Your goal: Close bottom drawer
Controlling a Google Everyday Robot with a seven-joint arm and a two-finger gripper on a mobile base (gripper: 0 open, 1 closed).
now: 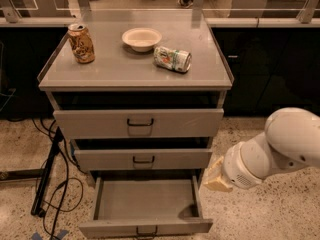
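**Drawer gapes as robot arm hangs beside cabinet**

The bottom drawer (145,201) of a grey metal cabinet (125,79) stands pulled well out. Its shallow, smooth tray is bare, and its slim front panel carries a small dark loop handle (146,231). The gripper (216,176), a beige wedge on a rounded white arm, hangs just right of the drawer's side wall, level with the middle drawer (142,159). Whether it is open or closed cannot be told. A clean close likely means coming round to the front panel and pushing squarely at its centre, so the slides do not bind.
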